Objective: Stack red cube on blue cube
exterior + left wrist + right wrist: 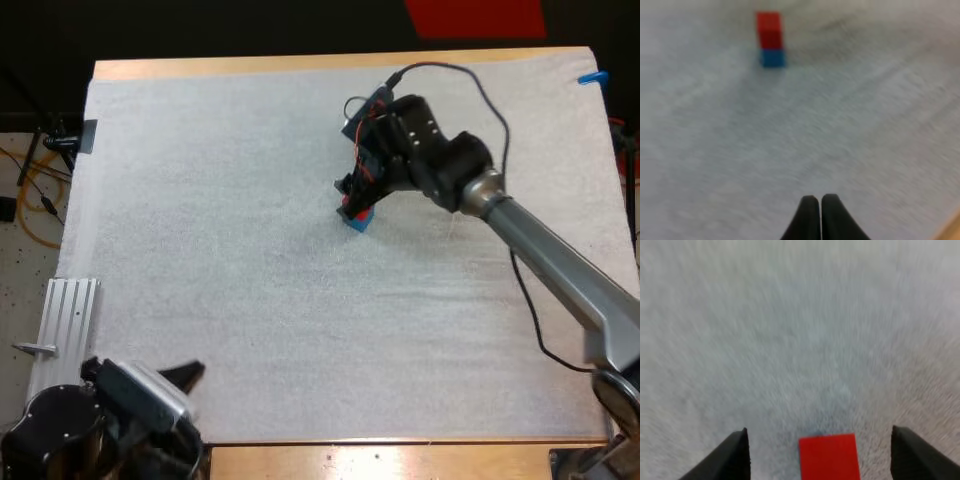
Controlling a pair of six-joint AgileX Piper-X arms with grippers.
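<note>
One small red cube sits on top of one small blue cube, a two-block tower on the white fabric mat covering the wooden table. Of the two black-fingered grippers, the right gripper hangs directly over the tower, its fingers half open well above the red cube and clear of it. The left gripper is well apart from the cubes, its fingers pressed together on nothing.

red cube mostly hidden by right tool fr high view.
</note>
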